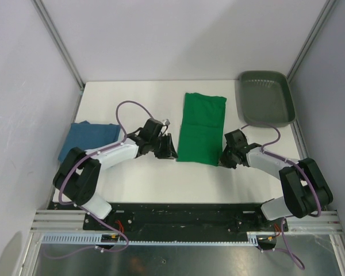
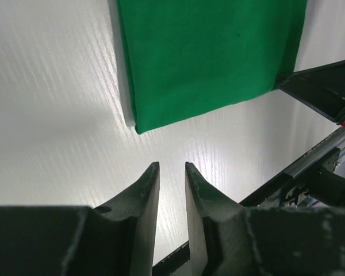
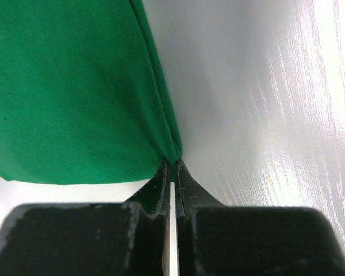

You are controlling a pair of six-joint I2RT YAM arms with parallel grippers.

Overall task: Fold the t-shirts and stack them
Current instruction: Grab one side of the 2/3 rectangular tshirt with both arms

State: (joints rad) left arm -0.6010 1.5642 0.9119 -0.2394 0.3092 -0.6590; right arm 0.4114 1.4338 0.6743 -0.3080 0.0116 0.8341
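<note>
The emerald green t-shirt [image 1: 201, 129] lies folded into a long rectangle in the middle of the white table. The teal blue t-shirt [image 1: 87, 138] lies folded at the left edge, partly under the left arm. My left gripper [image 1: 171, 154] hovers just off the green shirt's near left corner [image 2: 139, 123]. Its jaws [image 2: 172, 165] stand a little apart with only table between them. My right gripper [image 1: 221, 160] is shut on the green shirt's near right corner [image 3: 171, 163], which bunches into the closed tips. The green shirt [image 3: 69, 86] spreads to the left of them.
A dark grey-green plastic tray [image 1: 265, 98] sits empty at the back right. Grey walls enclose the table on three sides. The black base rail [image 2: 310, 172] runs along the near edge in front of the shirt's front hem.
</note>
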